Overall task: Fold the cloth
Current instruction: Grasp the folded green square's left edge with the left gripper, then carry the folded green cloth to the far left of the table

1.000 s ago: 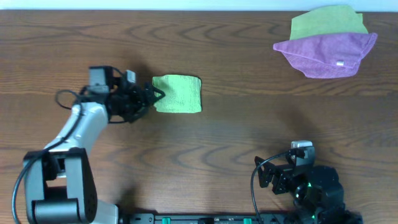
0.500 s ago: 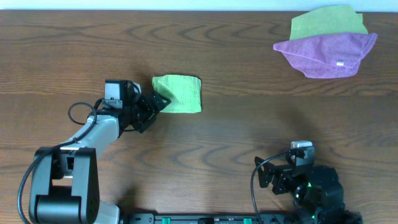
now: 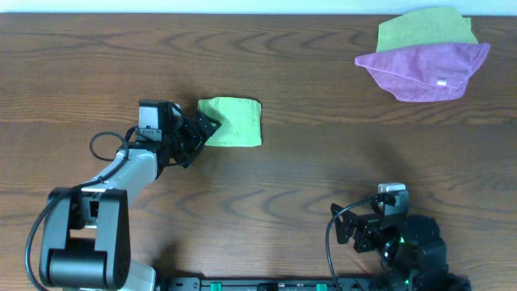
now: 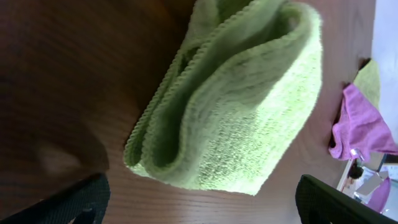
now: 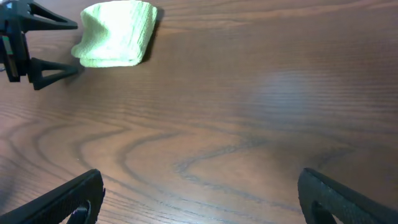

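Folded cloth (image 3: 231, 122), broad wood-grain table (image 3: 323, 97) around it
Plush lime terry, thick rounded folds; left gripper (image 3: 207, 128) jaws apart beside its stitched edge, right gripper (image 5: 205, 205) jaws wide apart

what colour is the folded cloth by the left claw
Lime green; the folded cloth shows best in the left wrist view.

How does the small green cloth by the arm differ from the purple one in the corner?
The lime-green terry cloth is folded into a compact, thick rectangle; the purple cloth lies wider and flatter. The lime-green terry cloth lies alone; the purple cloth overlaps another green cloth. Only the purple cloth shows a white tag, not the lime-green terry cloth. Both look soft.
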